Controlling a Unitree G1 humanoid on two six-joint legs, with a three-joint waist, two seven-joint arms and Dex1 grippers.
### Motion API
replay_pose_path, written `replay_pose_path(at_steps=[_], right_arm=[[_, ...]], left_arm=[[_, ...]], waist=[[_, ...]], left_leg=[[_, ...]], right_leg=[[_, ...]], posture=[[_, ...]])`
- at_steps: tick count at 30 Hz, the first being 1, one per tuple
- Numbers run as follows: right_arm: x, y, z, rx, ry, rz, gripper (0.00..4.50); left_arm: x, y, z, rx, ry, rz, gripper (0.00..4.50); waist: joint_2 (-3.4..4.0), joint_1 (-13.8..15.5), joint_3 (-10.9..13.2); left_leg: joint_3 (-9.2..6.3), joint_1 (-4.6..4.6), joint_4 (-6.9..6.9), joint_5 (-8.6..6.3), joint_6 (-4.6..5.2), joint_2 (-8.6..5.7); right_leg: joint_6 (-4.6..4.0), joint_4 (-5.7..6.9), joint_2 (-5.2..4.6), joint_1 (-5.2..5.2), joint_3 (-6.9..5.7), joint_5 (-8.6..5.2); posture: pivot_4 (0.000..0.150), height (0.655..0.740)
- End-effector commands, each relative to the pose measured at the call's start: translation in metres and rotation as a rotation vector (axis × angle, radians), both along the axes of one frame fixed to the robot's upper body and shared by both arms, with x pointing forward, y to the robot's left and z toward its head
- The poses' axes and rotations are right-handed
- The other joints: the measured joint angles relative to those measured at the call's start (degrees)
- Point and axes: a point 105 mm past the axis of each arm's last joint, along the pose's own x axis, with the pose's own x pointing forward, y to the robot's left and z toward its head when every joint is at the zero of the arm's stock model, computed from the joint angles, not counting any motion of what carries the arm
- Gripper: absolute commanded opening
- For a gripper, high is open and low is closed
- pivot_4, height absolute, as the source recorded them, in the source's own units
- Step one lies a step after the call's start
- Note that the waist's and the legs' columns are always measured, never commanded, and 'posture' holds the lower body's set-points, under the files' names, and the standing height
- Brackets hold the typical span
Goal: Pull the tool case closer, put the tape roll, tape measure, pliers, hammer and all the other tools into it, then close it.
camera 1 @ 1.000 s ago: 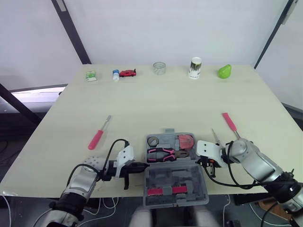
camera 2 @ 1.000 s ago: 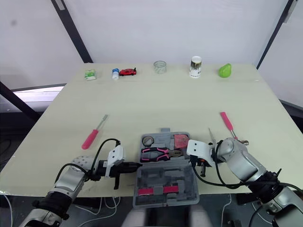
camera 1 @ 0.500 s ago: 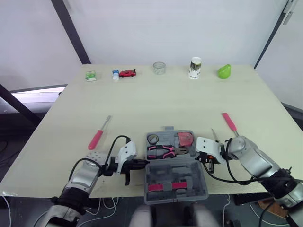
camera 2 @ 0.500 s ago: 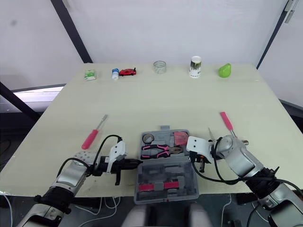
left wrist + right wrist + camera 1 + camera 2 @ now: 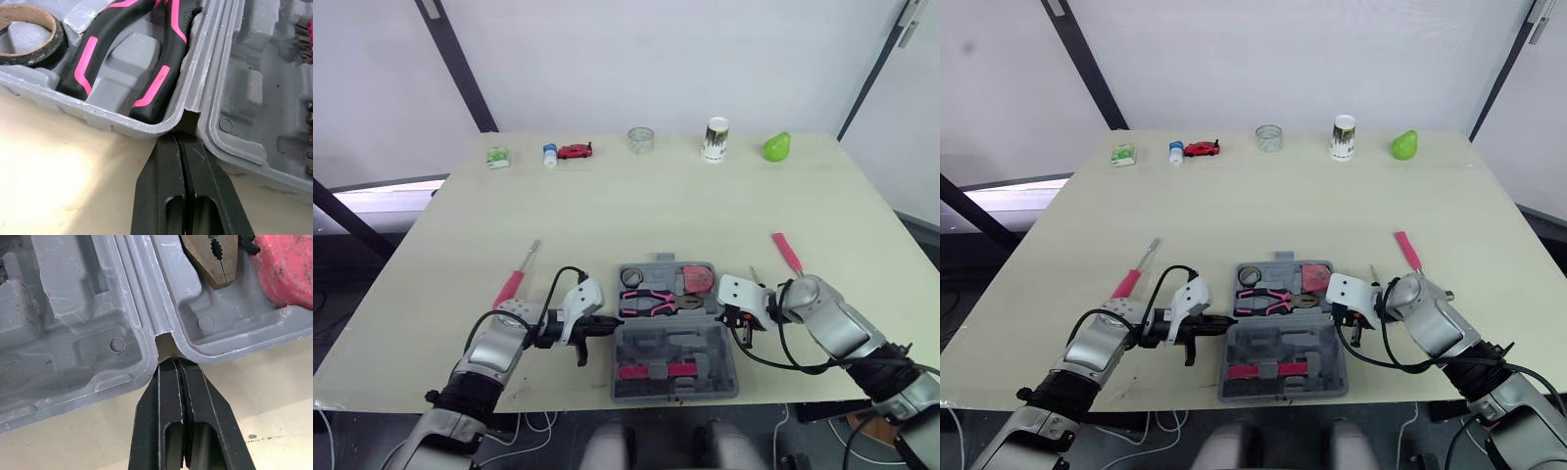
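Observation:
The grey tool case [image 5: 674,345] lies open near the table's front edge. Its far half holds the tape roll [image 5: 630,278], the pink-and-black pliers [image 5: 651,303] and the red tape measure [image 5: 698,280]. My left gripper [image 5: 605,327] is shut, its tips pressed into the hinge notch on the case's left side [image 5: 181,139]. My right gripper [image 5: 736,321] is shut too, with its tips in the right hinge notch [image 5: 177,364]. A pink-handled screwdriver [image 5: 514,284] lies to the left of the case, and a pink-handled tool [image 5: 786,251] and a thin metal tool [image 5: 756,279] lie to the right.
Along the table's far edge stand a green packet [image 5: 498,156], a small bottle [image 5: 549,155], a red toy car [image 5: 576,151], a clear glass [image 5: 640,139], a paper cup [image 5: 716,140] and a green pear [image 5: 777,147]. The case's near half [image 5: 656,370] holds pink bits.
The case has slid away from the front edge, farther onto the table. Both shut grippers moved with it at its hinge notches.

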Motion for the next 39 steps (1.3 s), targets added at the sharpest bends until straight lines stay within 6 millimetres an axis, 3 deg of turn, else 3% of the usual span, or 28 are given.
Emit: replay_pose_path(at_steps=[1,19,39], right_arm=[[0.005,0.013,0.012,0.038,-0.053,0.047,0.00],[0.017,0.007,0.012,0.023,-0.085,0.012,0.00],[0.015,-0.002,0.013,0.023,-0.070,-0.014,0.00]], left_arm=[[0.006,-0.017,0.014,-0.023,-0.061,-0.042,0.04],[0.014,-0.025,0.024,-0.022,-0.082,-0.044,0.04],[0.021,-0.031,0.016,-0.027,-0.083,-0.056,0.04]], waist=[[0.00,0.0,0.0],[-0.07,-0.1,0.0],[-0.09,0.0,0.2]], left_leg=[[0.00,0.00,0.00,0.00,0.00,0.00],[0.01,-0.04,-0.02,0.00,0.00,0.00],[0.00,-0.11,-0.02,0.00,0.00,-0.01]], right_leg=[[0.00,0.00,0.00,0.00,0.00,0.00],[0.00,-0.05,0.00,-0.01,0.01,0.00],[0.01,-0.08,-0.01,-0.03,0.00,-0.01]], posture=[[0.150,0.7400],[0.150,0.7400],[0.150,0.7400]])
